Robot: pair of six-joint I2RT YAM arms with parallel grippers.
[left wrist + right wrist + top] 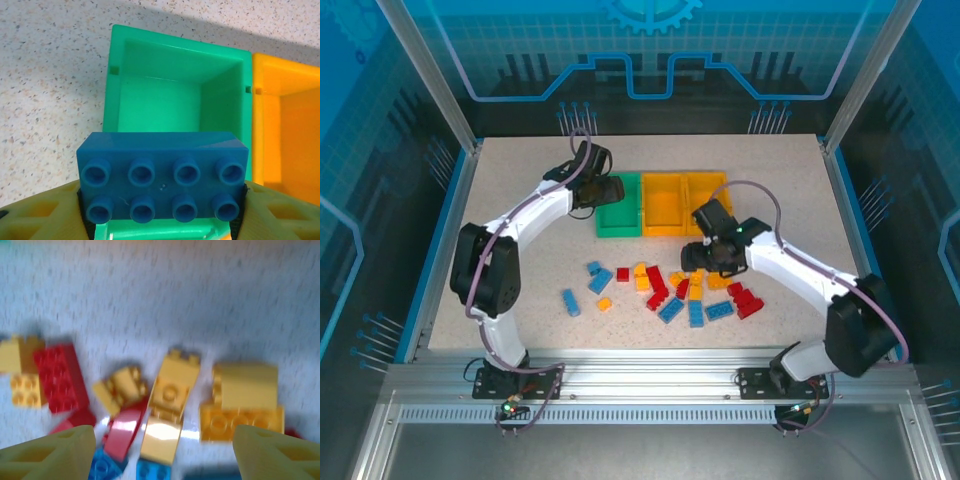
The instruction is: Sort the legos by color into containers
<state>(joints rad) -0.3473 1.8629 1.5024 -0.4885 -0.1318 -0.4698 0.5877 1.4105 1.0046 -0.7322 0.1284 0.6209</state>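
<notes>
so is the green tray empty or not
Empty where visible: the green tray has a bare floor, and the blue brick is clamped in the left claw above it.

Speckled tabletop [770, 170] inside a blue-panelled enclosure [650, 50].

Bright, even overhead light covers the worktop [520, 190], shadows soft. The left wrist view is sharp on the blue brick [162, 150], a diagonal shadow above. The right wrist view is blurred, glare on a yellow brick [160, 437].
</notes>
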